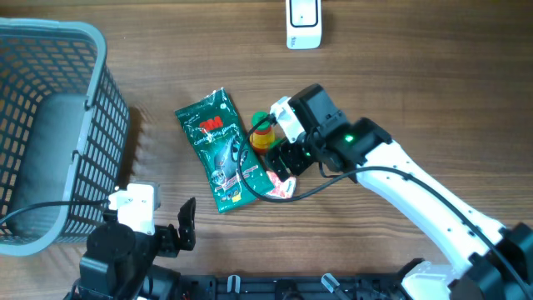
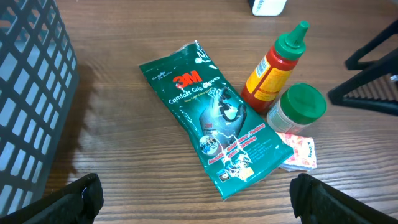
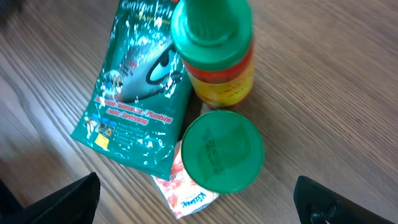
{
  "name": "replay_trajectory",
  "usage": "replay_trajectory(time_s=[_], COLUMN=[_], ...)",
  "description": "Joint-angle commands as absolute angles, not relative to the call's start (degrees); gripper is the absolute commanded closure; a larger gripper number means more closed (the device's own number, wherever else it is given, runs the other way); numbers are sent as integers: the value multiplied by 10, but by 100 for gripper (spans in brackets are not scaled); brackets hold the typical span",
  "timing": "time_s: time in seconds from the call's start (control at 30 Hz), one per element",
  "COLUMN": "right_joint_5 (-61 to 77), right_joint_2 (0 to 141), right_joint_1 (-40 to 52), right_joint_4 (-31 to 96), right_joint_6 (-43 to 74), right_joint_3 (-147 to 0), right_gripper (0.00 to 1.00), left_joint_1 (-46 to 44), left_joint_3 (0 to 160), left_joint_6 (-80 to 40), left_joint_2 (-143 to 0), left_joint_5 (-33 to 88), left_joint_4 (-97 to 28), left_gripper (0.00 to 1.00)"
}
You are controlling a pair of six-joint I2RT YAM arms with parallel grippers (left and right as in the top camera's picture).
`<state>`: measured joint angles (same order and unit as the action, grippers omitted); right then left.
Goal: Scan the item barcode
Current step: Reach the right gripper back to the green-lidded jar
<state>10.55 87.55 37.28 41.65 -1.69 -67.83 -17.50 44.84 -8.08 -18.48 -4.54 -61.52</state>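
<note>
A green 3M packet (image 1: 215,148) (image 2: 214,118) (image 3: 134,99) lies flat mid-table. Beside it stand a red-and-yellow sauce bottle (image 1: 262,133) (image 2: 273,68) (image 3: 217,56) with a green cap and a green-lidded jar (image 2: 300,107) (image 3: 222,150). A pink-and-white tissue pack (image 1: 281,187) (image 2: 298,152) (image 3: 186,186) lies by the jar and the packet's corner. My right gripper (image 1: 287,162) (image 3: 199,199) hovers open above the jar and tissue pack, holding nothing. My left gripper (image 1: 162,225) (image 2: 199,199) is open at the near edge, short of the packet. A white scanner (image 1: 304,23) (image 2: 268,6) sits at the far edge.
A grey mesh basket (image 1: 50,125) (image 2: 25,93) stands at the left, close to my left arm. A black cable (image 1: 258,193) trails from the right arm over the packet's lower end. Bare wooden table (image 1: 400,83) lies to the right.
</note>
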Motion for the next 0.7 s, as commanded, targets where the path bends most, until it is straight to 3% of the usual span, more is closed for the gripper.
replay_trajectory(time_s=[0.0,0.33,0.57,0.67], right_joint_5=[126,138,43,42], right_joint_2=[907,990,1000,1000], right_joint_1=[375,385,393,393], right_joint_4=[405,375,367,367], right_joint_6=[-60,-60,-11,-9], right_joint_3=[-675,-675,-675,-675], right_gripper=[0,0,1,14], left_joint_1=[-172,-172,-172,-172], left_joint_3=[453,453,453,453], left_joint_6=[-84,-84,-84,-84], left_joint_2=[-185,-185,-185,-185], left_joint_5=[-39,-39,-39,-39], left_joint_4=[-614,-614,-614,-614], left_gripper=[0,0,0,0])
